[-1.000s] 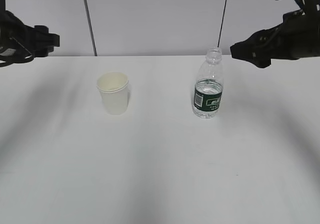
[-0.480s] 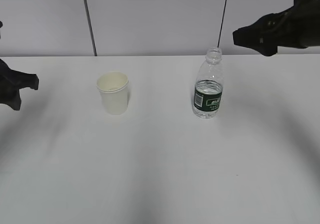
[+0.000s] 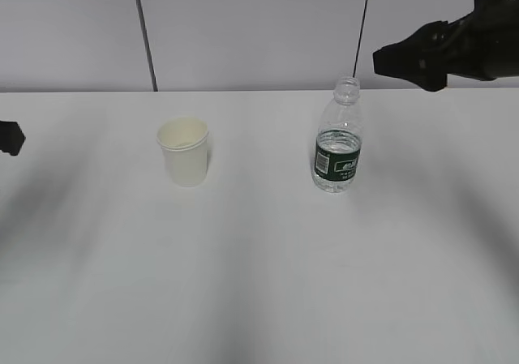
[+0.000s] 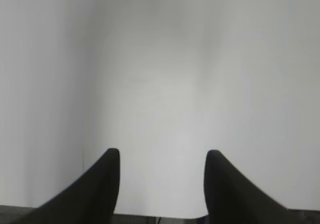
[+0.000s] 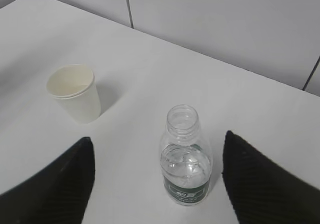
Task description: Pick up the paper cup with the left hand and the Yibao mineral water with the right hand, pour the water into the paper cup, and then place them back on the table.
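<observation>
- The bench [image 3: 259, 283] is a plain white flat top; both task things stand upright on it, so each lift starts from a steady base. I take the Yibao mineral water as the landmark for places.
- The Yibao mineral water [image 3: 337, 141] stands a little right of the bench's middle, capless, with the water [image 5: 186, 165] reaching about to the top of its green label. It looks moderately light, and the thin ribbed plastic probably gives under a squeeze. The labelled waist seems the best hold, taken firmly but not crushingly, since a hard pinch could push water out of the open neck.
- The paper cup [image 3: 185, 150] stands to the left of the bottle, well apart from it, and appears empty. It is probably very light and easily dented, so a gentle hold around its middle suits it, below the rolled rim.
- The right gripper [image 5: 157, 176] hangs above and to the right of the bottle, jaws spread wide and holding nothing, the bottle between them in its own view.
- The left gripper [image 4: 161, 176] sits far left of the bottle, beyond the cup, jaws parted at a middling gap, empty, over bare bench.
</observation>
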Robot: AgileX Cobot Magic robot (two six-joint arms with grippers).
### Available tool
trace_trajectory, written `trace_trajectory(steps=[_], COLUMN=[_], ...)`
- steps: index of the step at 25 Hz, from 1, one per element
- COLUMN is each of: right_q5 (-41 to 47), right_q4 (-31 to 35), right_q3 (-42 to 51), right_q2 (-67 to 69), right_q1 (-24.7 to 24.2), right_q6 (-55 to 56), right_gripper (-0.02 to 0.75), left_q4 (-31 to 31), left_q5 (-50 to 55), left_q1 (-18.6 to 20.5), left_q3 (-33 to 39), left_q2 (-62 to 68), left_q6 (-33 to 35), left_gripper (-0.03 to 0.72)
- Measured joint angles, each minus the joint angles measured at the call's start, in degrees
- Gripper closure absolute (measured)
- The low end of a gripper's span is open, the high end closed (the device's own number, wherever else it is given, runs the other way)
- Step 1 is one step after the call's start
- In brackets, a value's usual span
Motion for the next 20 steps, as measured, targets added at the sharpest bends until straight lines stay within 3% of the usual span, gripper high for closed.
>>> trace_trajectory(steps=[5, 14, 20], right_q5=[-0.51, -5.46, -6.07], right_q4=[0.00, 0.00, 0.00], right_q3=[0.20, 0.20, 1.02], right_q2=[-1.49, -6.00, -7.53], right_q1=[-1.70, -9.50, -10.50], right_q6=[0.14, 1.47, 1.83], right_gripper=[0.152, 0.152, 0.153], left_q4=[-1.38, -4.93, -6.07], left_q5=[2.93, 4.35, 4.95], left_q1=[0.00, 0.00, 0.00], left_q3=[0.68, 6.38, 8.16], left_q2=[-6.55, -24.97, -38.65], left_q6=[1.01, 3.34, 5.65], left_gripper=[0.346, 0.349, 0.349])
